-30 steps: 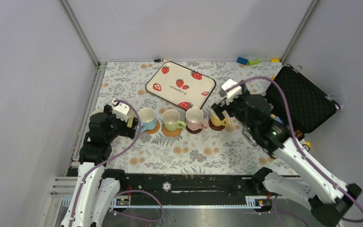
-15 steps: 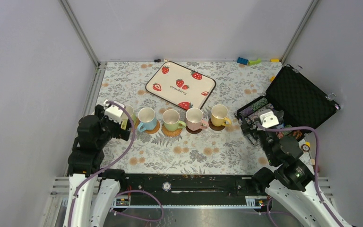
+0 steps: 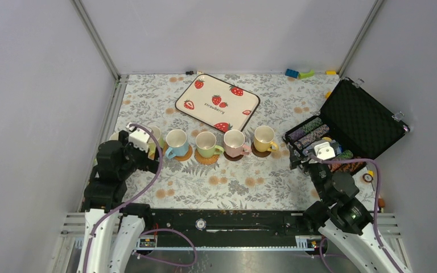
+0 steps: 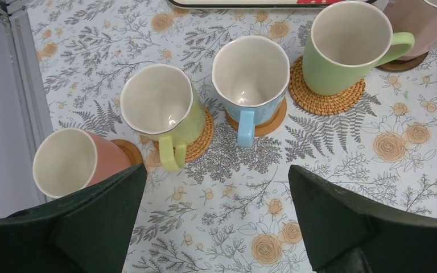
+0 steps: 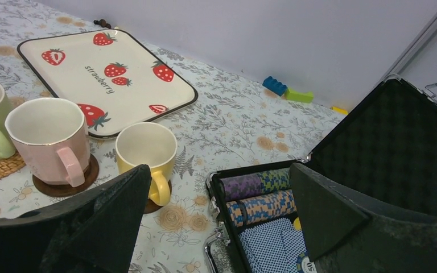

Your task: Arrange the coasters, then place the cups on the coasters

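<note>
Cups [image 3: 206, 143], six small pastel ceramic mugs with white insides, stand in one row on the floral tablecloth [image 3: 239, 187]. The row's long axis runs from 9 to 3 o'clock in the top view, and every cup appears to sit on a round coaster.

The left gripper [image 4: 216, 227] hangs with its jaws spread wide and empty. The salmon-pink cup [image 4: 68, 162] on a dark brown coaster [image 4: 128, 151] is at its 10 o'clock, the lime cup [image 4: 158, 108] at 11 and the light blue cup [image 4: 250, 71] at 12, so this arm is nearer that end.

The right gripper [image 5: 216, 222] is just as wide and empty, with the yellow cup [image 5: 145, 151] at its 11 o'clock. The open black poker-chip case [image 5: 375, 148] lies close at its 2 o'clock, and the strawberry-print tray [image 5: 102, 74] lies beyond the row.

By the look of it nothing is left to place, and neither arm has anything in its way.
</note>
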